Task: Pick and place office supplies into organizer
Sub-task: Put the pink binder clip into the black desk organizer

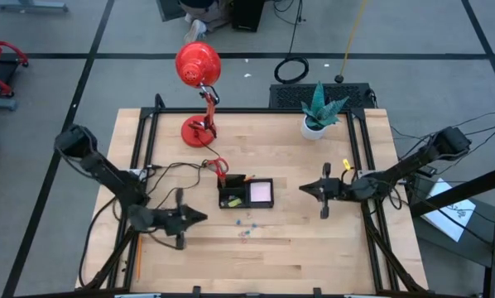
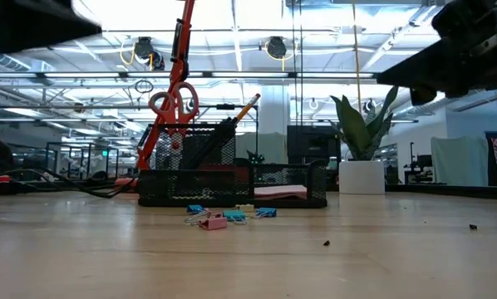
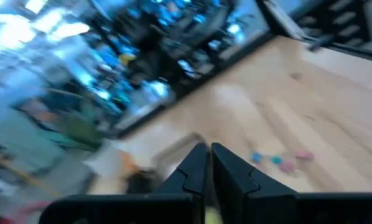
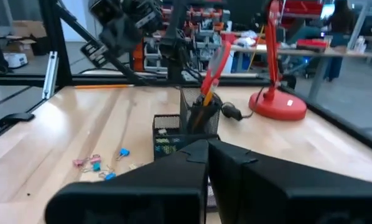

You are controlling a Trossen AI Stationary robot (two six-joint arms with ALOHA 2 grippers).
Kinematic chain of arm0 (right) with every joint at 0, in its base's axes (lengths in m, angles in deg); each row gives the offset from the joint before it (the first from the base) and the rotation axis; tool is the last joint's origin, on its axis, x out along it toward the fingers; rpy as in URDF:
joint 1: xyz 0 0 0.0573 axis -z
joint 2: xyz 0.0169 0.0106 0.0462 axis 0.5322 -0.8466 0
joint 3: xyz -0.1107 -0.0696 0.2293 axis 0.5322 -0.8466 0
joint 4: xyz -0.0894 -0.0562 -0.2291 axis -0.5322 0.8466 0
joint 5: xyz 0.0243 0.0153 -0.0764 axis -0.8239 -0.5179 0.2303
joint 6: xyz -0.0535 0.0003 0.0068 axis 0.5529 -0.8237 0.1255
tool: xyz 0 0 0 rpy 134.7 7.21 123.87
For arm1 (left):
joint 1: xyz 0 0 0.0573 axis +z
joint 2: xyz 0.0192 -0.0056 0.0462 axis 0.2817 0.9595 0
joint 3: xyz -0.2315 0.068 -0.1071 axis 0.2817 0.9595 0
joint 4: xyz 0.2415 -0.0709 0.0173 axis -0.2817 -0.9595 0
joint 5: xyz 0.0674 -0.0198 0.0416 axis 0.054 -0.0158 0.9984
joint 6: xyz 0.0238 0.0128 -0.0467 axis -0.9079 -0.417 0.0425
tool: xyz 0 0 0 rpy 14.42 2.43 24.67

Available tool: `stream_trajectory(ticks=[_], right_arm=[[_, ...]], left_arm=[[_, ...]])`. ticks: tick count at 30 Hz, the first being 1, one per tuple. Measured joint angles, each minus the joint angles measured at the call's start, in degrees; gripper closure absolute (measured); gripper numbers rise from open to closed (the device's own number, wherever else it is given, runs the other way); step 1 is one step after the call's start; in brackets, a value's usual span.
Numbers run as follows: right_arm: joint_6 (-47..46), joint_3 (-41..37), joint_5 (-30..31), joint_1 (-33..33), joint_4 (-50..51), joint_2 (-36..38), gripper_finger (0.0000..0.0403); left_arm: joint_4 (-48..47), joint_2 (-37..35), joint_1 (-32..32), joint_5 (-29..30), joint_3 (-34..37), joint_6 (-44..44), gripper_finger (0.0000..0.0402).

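You are looking at a wooden table [image 1: 314,248] with the red desk lamp [image 1: 199,70] standing at 11 o'clock of the organizer [image 1: 246,194] and the white plant pot [image 1: 315,126] at 1 o'clock. The organizer is sitting near the table's middle, holding the red-handled scissors [image 2: 175,104], orange pencil [image 2: 247,106] and pale sticky-note pad [image 1: 261,192]. The left gripper [image 1: 199,217] is hovering at its 8 o'clock, fingers nearly together, gripping nothing you can make out. The right gripper [image 1: 304,189] is waiting at 3 o'clock, fully closed and empty. The clips [image 2: 223,215] are lying loose at 6 o'clock; the low and wrist views are showing you pink ones among the blue.
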Motion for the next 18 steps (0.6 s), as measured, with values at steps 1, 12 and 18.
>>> stream_trajectory(ticks=[1, 12, 18], right_arm=[[0.9, 0.0, 0.1, -0.2, 0.8, 1.4, 0.0403], [6.3, 0.0, -10.2, 4.8, 12.2, 20.7, 0.0403], [3.7, 0.0, -11.4, 5.4, 21.6, 27.8, 0.0403]], left_arm=[[-0.1, -2.3, -1.3, 2.4, 0.0, -2.4, 0.0371], [-21.8, -32.0, 7.3, -9.7, 0.0, -5.3, 0.0393], [-26.4, -43.7, 6.0, -11.8, 0.0, -7.8, 0.0391]])
